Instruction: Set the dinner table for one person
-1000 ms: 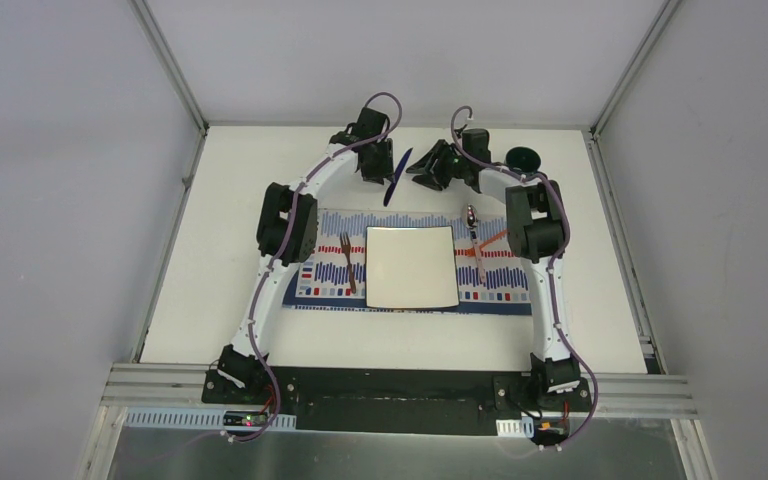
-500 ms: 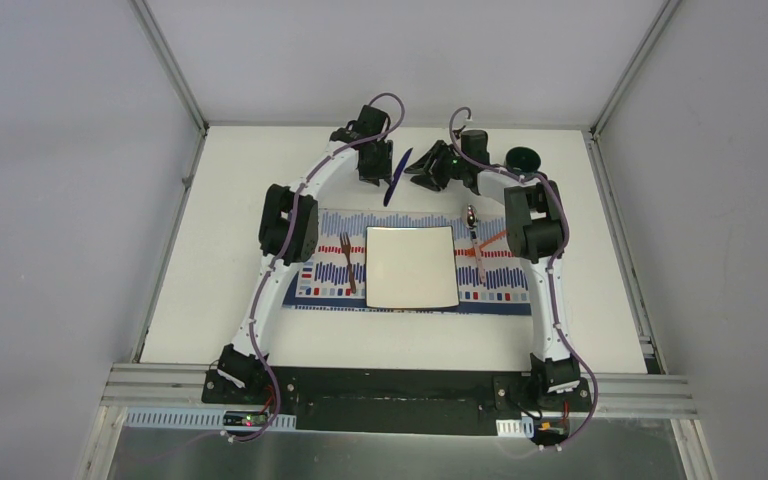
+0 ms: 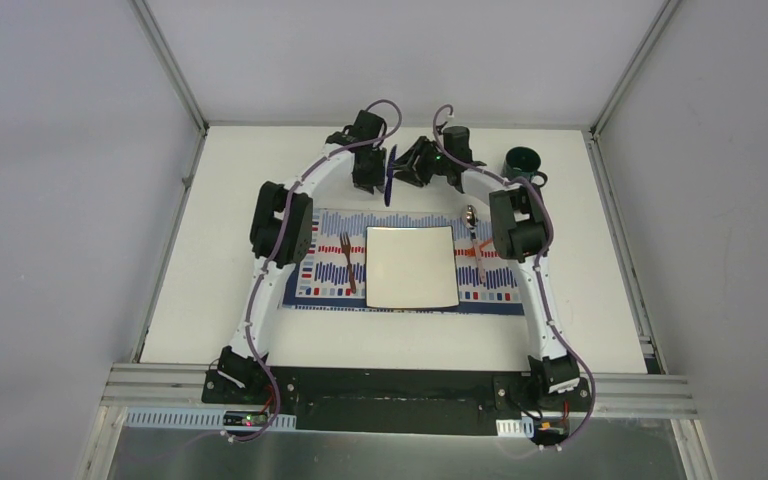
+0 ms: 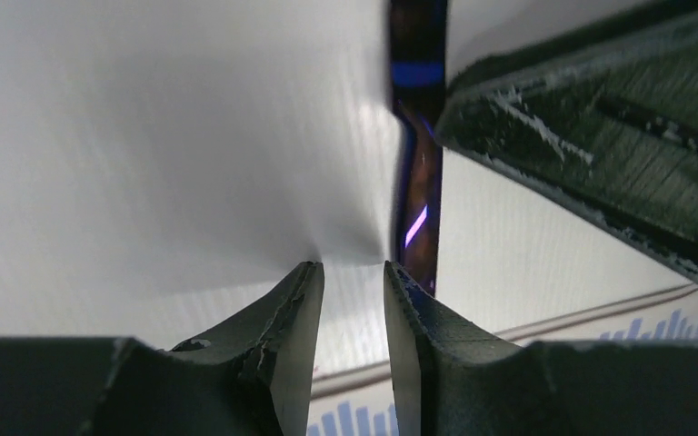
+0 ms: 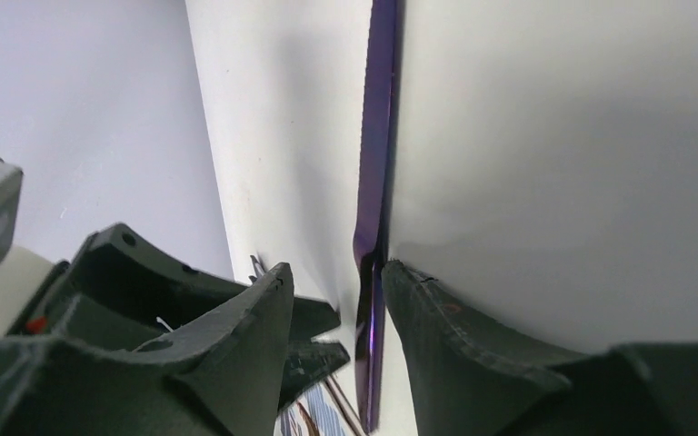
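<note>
A thin blue-purple knife lies on the white dinner table (image 3: 222, 260), behind the striped placemat (image 3: 322, 288). In the right wrist view the blue knife (image 5: 377, 136) runs between the jaws of my right gripper (image 5: 332, 268) and touches only the right-hand finger; the other finger stands apart, so the gripper is open. My left gripper (image 4: 354, 265) is open by a narrow gap with nothing in it. The knife's end lies by the outside of its right finger. From above, the left gripper (image 3: 373, 180) and the right gripper (image 3: 404, 172) flank the knife.
A square white plate (image 3: 412, 266) lies on the middle of the placemat, with a fork (image 3: 347, 262) to its left and a spoon (image 3: 474, 232) to its right. A dark green cup (image 3: 522, 160) stands at the back right. Aluminium frame rails border the table.
My right gripper has moved left, closing in on the left gripper. The blue knife between them has turned from slanting to nearly straight front to back. The left gripper has hardly shifted.
</note>
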You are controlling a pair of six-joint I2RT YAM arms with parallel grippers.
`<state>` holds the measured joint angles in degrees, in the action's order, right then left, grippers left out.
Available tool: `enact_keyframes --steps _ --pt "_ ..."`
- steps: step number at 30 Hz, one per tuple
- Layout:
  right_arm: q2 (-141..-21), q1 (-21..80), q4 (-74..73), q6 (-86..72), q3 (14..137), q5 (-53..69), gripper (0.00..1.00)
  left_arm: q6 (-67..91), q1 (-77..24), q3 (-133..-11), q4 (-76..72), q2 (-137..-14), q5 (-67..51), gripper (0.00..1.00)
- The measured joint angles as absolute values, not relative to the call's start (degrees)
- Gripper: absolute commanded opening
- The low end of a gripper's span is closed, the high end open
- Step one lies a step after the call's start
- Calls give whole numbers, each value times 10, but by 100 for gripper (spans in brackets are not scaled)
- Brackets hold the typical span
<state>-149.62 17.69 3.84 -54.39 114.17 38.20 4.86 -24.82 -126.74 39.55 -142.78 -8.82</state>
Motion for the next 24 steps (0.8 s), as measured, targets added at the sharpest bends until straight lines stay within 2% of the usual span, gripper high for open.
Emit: enact_keyframes --steps 7,15,24 --pt "-1514 218 37 -550 1171 381 50 45 -247 -1189 400 -1376 -65 33" --pt "-1514 244 33 -549 1171 378 50 45 -239 -1179 410 -1367 -43 31" --pt "-1456 233 69 -544 1063 380 50 59 -224 -1179 409 -1366 -1 30"
